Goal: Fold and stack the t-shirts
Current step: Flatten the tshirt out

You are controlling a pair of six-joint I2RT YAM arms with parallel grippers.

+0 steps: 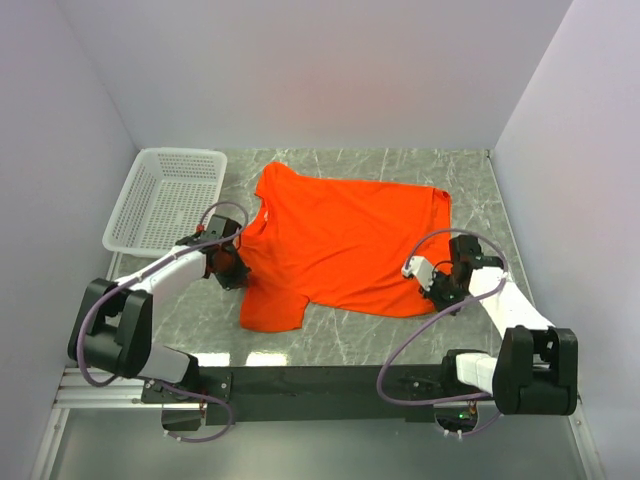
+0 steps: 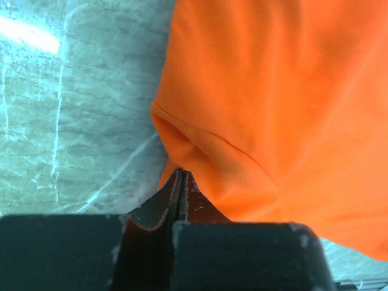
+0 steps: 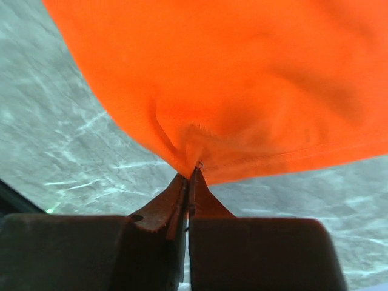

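- Closed tight at the lens, the left gripper (image 2: 182, 174) is seen pinching a fold at the left edge of the orange-red t-shirt (image 1: 345, 240).
- Likewise, the right gripper (image 3: 193, 171) is clamped on the hemmed near-right edge.
- Otherwise the t-shirt is spread on the marble table (image 1: 400, 335), near a white mesh basket (image 1: 165, 195).

Left wrist cam: t-shirt (image 2: 273, 109) runs off the top and right edges, and any cloth inside the pinched left gripper (image 2: 182, 182) is covered by its own fingers. Right wrist cam same story: shirt cut at top and right, cloth in the right gripper (image 3: 193, 176) hidden (seam there is soft-focus). Top view: both sets of fingertips are out of sight, so contact can't be read there
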